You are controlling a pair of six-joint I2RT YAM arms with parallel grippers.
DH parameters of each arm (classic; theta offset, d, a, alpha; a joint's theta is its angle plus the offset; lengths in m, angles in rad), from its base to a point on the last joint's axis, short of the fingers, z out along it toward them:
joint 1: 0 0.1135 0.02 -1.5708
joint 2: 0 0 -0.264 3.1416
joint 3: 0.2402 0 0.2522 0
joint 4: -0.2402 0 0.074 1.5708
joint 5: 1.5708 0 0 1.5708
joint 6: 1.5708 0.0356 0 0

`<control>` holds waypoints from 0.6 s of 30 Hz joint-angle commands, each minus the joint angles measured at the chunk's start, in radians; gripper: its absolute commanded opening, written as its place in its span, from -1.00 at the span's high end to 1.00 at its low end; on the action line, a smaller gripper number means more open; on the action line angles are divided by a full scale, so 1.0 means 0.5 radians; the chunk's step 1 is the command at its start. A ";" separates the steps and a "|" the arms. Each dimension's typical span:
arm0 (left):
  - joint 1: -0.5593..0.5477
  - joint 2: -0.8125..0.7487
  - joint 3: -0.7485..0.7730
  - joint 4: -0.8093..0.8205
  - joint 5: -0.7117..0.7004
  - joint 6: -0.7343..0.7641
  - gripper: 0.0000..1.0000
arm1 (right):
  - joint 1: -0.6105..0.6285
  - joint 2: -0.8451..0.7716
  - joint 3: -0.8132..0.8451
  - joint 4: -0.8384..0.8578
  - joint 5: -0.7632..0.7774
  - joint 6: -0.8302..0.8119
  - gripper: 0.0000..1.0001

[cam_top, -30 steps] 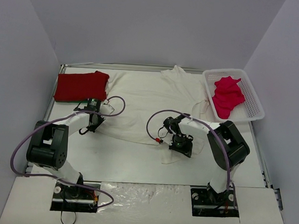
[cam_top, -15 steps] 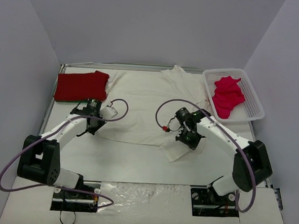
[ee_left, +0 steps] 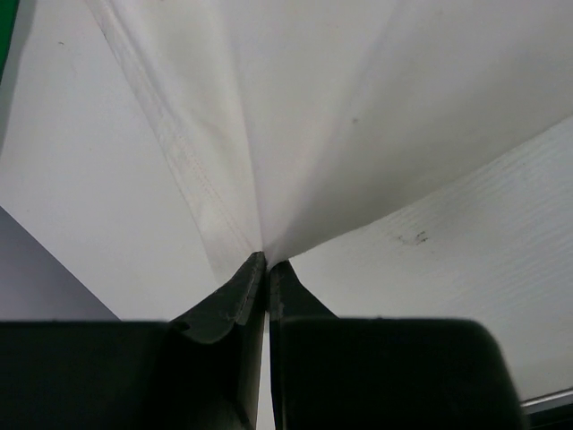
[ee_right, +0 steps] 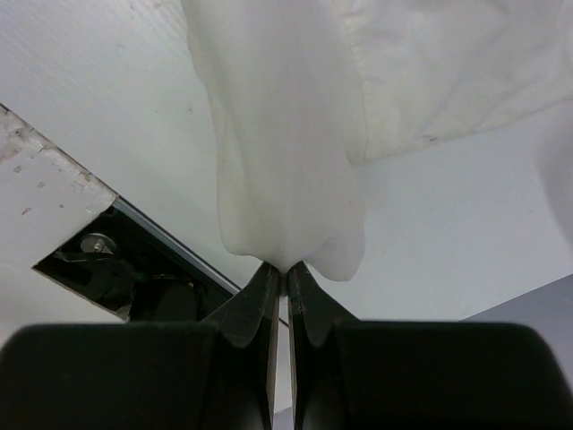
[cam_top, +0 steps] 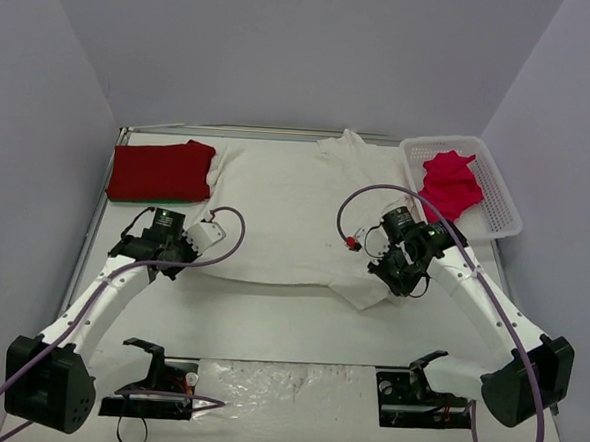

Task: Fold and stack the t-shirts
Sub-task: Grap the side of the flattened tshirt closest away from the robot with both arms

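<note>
The large cream-white t-shirt [cam_top: 287, 195] lies spread across the middle of the table. My left gripper [cam_top: 175, 264] is shut on its near-left hem corner, and the cloth [ee_left: 358, 107] fans out from the pinched tips [ee_left: 266, 260]. My right gripper [cam_top: 391, 284] is shut on the near-right corner, where a bunched fold [ee_right: 286, 134] hangs from the tips [ee_right: 285, 267], lifted off the table. The red t-shirt [cam_top: 161, 170] lies folded at the far left. The pinkish-red t-shirt [cam_top: 448, 185] lies crumpled in the basket.
The white lattice basket [cam_top: 505, 222] stands at the far right corner. A green edge [cam_top: 116, 199] shows under the red t-shirt. Grey walls close in the table on three sides. The arm bases sit in cut-outs at the near edge [cam_top: 419, 399].
My right gripper has carried its corner to the right, and my left gripper has risen and come slightly nearer. The hem between them is now stretched wider and straighter.
</note>
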 commanded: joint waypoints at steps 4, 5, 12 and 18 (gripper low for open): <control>-0.004 -0.197 -0.027 -0.273 0.062 0.084 0.95 | -0.061 -0.152 0.012 -0.259 -0.089 -0.007 1.00; -0.004 -0.234 -0.034 -0.294 0.080 0.105 0.95 | -0.061 -0.145 0.037 -0.286 -0.110 -0.020 1.00; -0.004 -0.333 -0.061 -0.408 0.120 0.148 0.95 | -0.095 -0.148 0.058 -0.317 -0.132 -0.044 1.00; -0.004 -0.278 -0.052 -0.310 0.016 0.127 0.95 | -0.095 -0.060 0.135 -0.305 -0.080 -0.053 1.00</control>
